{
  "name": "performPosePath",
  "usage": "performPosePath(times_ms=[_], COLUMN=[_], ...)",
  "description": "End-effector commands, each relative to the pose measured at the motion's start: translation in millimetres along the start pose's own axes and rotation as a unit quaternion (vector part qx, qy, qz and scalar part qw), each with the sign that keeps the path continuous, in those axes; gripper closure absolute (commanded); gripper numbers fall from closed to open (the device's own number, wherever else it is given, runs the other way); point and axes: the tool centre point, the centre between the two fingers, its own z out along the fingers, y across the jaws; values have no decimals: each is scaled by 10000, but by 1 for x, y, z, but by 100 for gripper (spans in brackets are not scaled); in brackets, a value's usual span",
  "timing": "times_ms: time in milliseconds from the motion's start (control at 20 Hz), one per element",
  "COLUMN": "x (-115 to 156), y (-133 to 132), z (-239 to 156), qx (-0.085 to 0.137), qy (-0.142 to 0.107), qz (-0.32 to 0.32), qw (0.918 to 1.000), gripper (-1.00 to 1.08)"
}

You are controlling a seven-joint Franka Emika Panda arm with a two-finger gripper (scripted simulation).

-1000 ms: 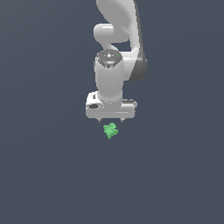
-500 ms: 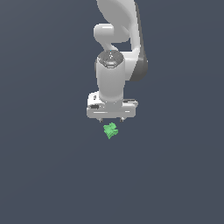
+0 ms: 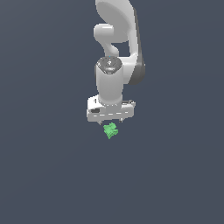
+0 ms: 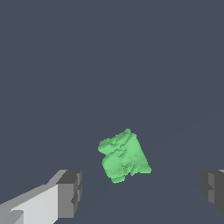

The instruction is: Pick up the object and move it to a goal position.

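overhead, arm vertical, fingers (image 4: 69, 194) spread wide apart above the green object (image 3: 111, 130)

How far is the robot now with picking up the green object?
Done: the hand is lined up over the green object, which sits between the two open fingers in the wrist view. In hand: the approach; nothing is gripped, and the fingers are apart from the object. Left: closing on it, lifting it, and carrying it to the goal, which is not visible.

Object (image 4: 124, 157) rough, matt green; pincer (image 4: 140, 192) smooth white, grey pads.
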Motion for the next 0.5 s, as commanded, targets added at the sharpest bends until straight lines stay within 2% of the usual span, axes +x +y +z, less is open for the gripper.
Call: performPosePath(times_ms=[0, 450], x=[-2, -14], y=[1, 6], z=[8, 42], qx=[-3, 2], qy=[-11, -48], qz=[-238, -1322], qw=[9997, 9912], gripper=[-92, -92])
